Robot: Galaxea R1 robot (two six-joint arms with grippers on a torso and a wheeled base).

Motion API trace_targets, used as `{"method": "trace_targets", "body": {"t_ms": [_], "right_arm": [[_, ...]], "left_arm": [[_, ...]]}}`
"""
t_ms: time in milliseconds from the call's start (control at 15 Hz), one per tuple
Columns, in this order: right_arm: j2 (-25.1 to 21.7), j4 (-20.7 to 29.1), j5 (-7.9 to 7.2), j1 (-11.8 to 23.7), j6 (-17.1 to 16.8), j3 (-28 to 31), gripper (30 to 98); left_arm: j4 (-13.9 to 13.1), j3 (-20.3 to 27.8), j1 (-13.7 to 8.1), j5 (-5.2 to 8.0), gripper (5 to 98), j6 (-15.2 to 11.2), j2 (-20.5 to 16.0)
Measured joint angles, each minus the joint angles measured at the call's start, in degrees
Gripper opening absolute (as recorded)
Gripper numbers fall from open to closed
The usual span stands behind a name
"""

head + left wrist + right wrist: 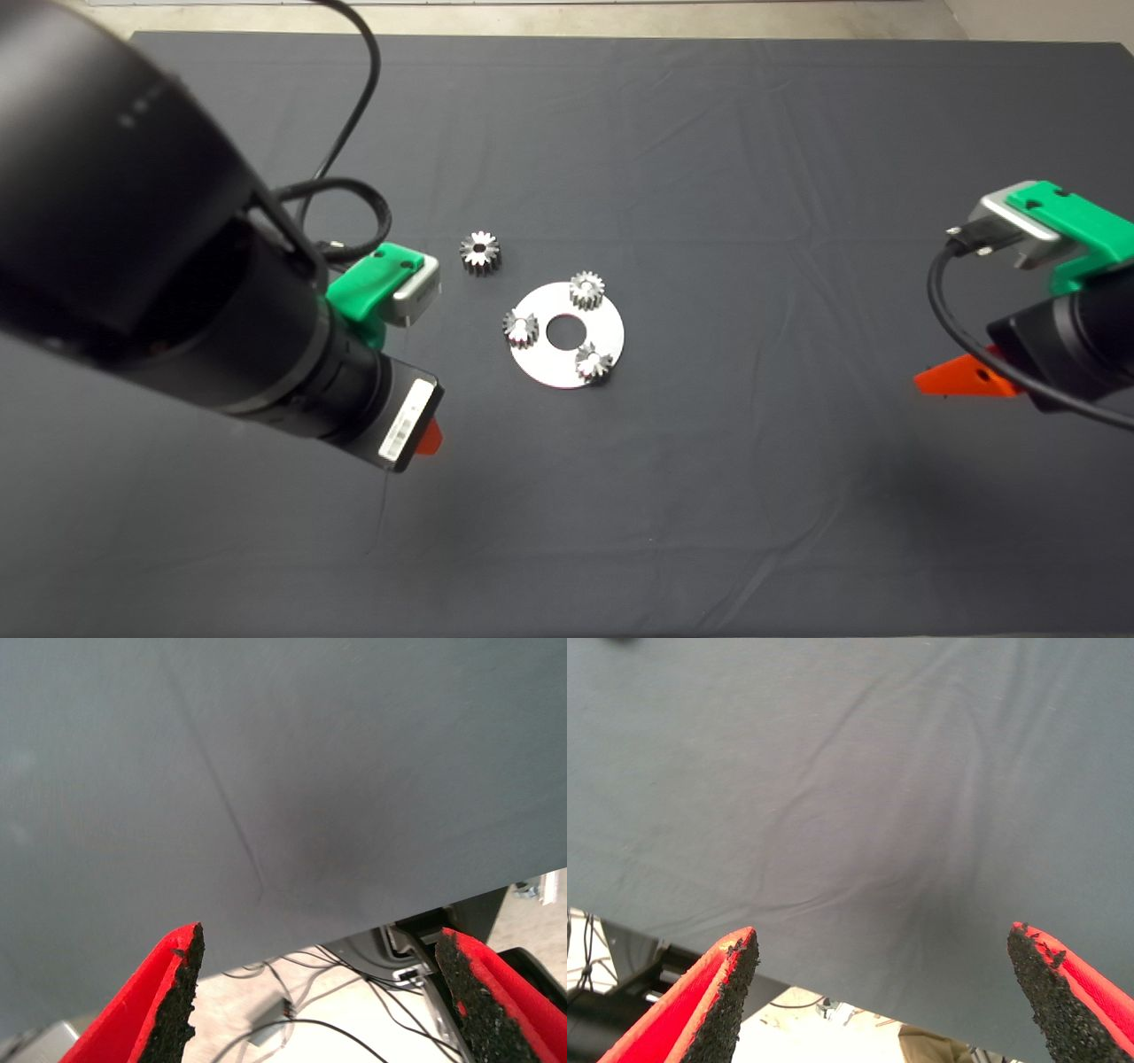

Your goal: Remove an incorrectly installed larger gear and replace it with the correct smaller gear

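Both sets of fingers spread wide, empty.
Larger gear (480,252) lies on dark counter (709,496), at one o'clock from left gripper (429,436); right gripper (961,379) far at three.

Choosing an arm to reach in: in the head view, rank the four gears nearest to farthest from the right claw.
From the right claw at the right edge:
1. the near-right gear on the plate and the far gear: too close to call
2. the left gear on the plate
3. the loose gear on the mat

Head camera looks down; both wrist cameras skim the mat (709,133) edge.
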Motion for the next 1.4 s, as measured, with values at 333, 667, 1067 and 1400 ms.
{"method": "trace_targets", "body": {"t_ms": [333,667,1067,1400], "right_arm": [[-0.3,0.7,0.14,0.3,0.4,2.3,74.4],[-0.3,0.9,0.57,0.3,0.3,2.9,74.4],[1.6,0.9,0.77,0.3,0.4,2.9,74.4],[1.9,0.9,0.94,-0.4,0.7,2.9,74.4]], "left_arm": [[-0.1,2.4,0.0,0.43,64.3,-1.9,-8.1],[0.1,3.8,0.0,0.26,64.3,-2.8,-7.4],[0.2,4.1,0.2,0.23,64.3,-4.0,-7.3],[0.2,4.6,1.8,0.26,64.3,-4.1,-7.3]]}}
